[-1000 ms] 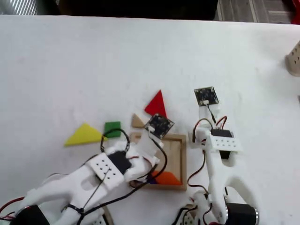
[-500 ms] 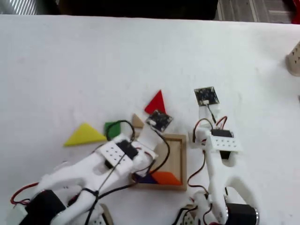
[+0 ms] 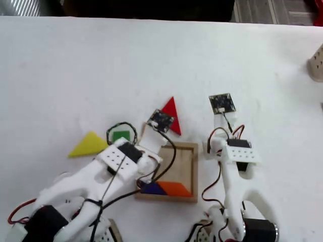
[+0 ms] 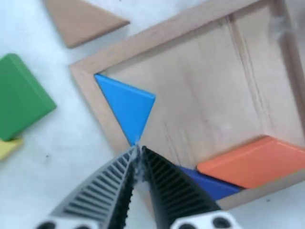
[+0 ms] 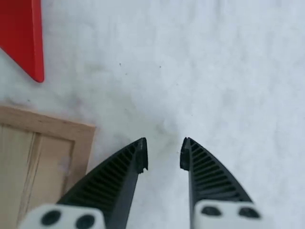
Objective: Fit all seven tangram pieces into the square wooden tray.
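Blue triangle (image 4: pixel 127 106): in a corner of the wooden tray (image 4: pixel 167 33), longest edge along the rim, its tip at the left end effector (image 4: pixel 137 153), which is pressed together. Right end effector (image 5: pixel 163 153): spread over the bench, with the tray's corner nearer it than the red triangle (image 5: pixel 21 33).

Your left arm (image 3: pixel 86 184) and right arm (image 3: pixel 231 181) are white plastic shells with black motors, red and black cables, dark square circuit boards (image 3: pixel 222 103) and black ribbed fingers (image 5: pixel 114 186)

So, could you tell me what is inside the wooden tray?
A light blue triangle in one corner, an orange piece and a dark blue piece along one edge; the left gripper hides part of the latter.
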Controlling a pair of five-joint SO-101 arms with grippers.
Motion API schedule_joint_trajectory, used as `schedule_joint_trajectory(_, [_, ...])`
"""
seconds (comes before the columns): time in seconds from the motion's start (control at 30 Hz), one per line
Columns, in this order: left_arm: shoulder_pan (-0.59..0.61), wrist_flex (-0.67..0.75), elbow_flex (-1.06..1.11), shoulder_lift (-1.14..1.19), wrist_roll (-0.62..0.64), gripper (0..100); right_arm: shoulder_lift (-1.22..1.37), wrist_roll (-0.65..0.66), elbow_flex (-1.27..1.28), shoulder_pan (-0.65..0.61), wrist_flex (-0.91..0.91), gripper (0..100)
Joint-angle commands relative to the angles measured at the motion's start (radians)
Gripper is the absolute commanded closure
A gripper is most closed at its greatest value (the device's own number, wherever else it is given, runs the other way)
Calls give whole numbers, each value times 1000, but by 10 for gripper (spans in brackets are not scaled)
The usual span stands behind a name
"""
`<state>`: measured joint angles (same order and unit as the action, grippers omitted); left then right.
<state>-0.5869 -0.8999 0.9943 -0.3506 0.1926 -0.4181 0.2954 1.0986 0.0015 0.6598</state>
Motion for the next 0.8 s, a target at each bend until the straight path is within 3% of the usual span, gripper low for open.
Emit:
schedule_joint_trajectory(0.0, [21, -83, -54, -156, 3, 977, -13, 15, -43, -4, 10, 879])
schedule_joint_trajectory(0.17, [133, -143, -38, -364, 3, 977, -13, 15, -43, -4, 10, 879])
schedule_joint_trajectory(0.43, [651, 8, 48, -479, -12, 976, -13, 15, -43, -4, 10, 879])
schedule_joint_trajectory(0.67, [590, 12, 17, -294, -186, 832, -13, 15, -43, -4, 19, 879])
schedule_joint_trajectory(0.77, [590, 14, -38, -200, -180, 788, -13, 15, -43, -4, 24, 879])
